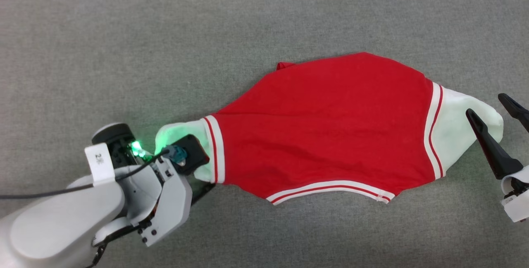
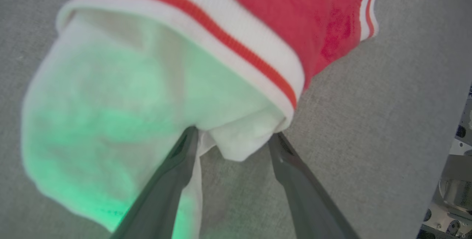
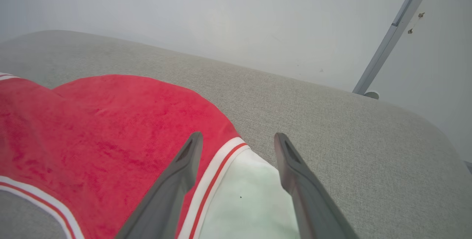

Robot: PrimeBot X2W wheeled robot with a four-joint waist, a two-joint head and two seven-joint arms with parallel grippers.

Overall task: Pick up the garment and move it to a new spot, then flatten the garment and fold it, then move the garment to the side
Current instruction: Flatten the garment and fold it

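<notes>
The garment lies spread across the grey surface, its plain red side up, with white sleeves at both ends. My left gripper is down at the left sleeve, which glows green from the wrist light. Its fingers stand open, with a small fold of white sleeve cloth between the tips. My right gripper hovers open over the right sleeve. In the right wrist view its fingers straddle the striped cuff seam without touching it.
The grey fabric surface stretches wide around the garment on all sides. Its rounded far edge, a white wall and a slanted metal pole appear in the right wrist view. Robot base parts sit at the right edge of the left wrist view.
</notes>
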